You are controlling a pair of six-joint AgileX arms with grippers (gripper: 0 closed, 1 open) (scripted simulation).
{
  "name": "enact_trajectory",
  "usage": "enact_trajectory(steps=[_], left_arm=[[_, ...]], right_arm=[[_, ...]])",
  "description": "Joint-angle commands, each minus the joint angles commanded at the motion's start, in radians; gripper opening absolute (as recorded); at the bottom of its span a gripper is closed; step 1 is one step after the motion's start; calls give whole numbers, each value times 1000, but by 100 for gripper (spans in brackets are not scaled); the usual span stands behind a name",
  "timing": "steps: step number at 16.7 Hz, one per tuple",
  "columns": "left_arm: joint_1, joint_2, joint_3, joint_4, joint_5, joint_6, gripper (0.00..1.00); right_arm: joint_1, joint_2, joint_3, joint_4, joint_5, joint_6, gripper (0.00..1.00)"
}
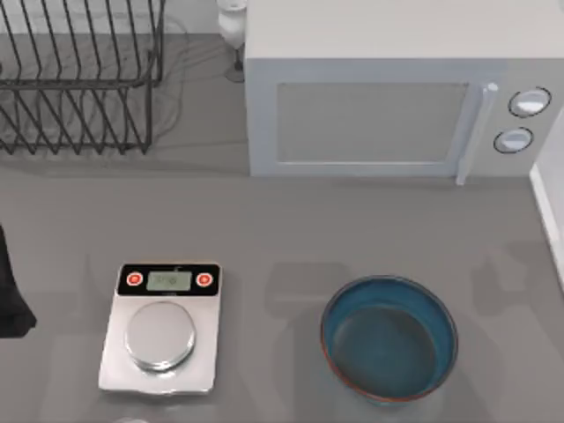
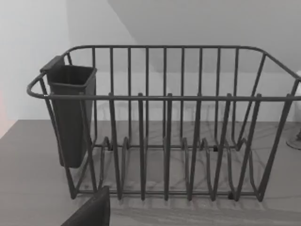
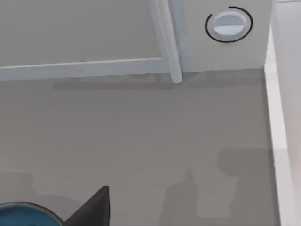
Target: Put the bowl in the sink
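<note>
Bowl [image 1: 389, 339] upright at near right of table [image 1: 291, 229], just right of kitchen scale [image 1: 162, 328], untouched, blue rim also in right wrist view. Sink edge [image 1: 548, 207] probably at far right. Left arm [image 1: 12, 291] parked at left edge; finger spread on both grippers impossible to tell.

Bowl [image 1: 389, 339]: round, deep, glazed; blue inside, thin reddish-brown rim. Upright, mouth up, nothing inside. Rests on the grey tabletop, in front of the microwave [image 1: 379, 115] and well apart from it, below the door's right half in the top view. Right wrist view: a small arc of the blue rim [image 3: 26, 215] at the frame edge.
</note>
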Motion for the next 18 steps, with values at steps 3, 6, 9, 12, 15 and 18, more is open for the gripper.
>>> enact_trajectory(steps=[3,6,9,12,15,18], left_arm=[[0,0,0,0,0,0,100],[0,0,0,0,0,0,100],[0,0,0,0,0,0,100],[0,0,0,0,0,0,100],[0,0,0,0,0,0,100],[0,0,0,0,0,0,100]], right_arm=[[101,319,206,-216,0,102,100],[197,616,400,-418,0,200,100],[279,834,573,-580,-2,283,100],[338,981,709,-690,-1,343,100],[367,1055,777,-740,0,372,100],[369,1060,782,-743,0,374,100]])
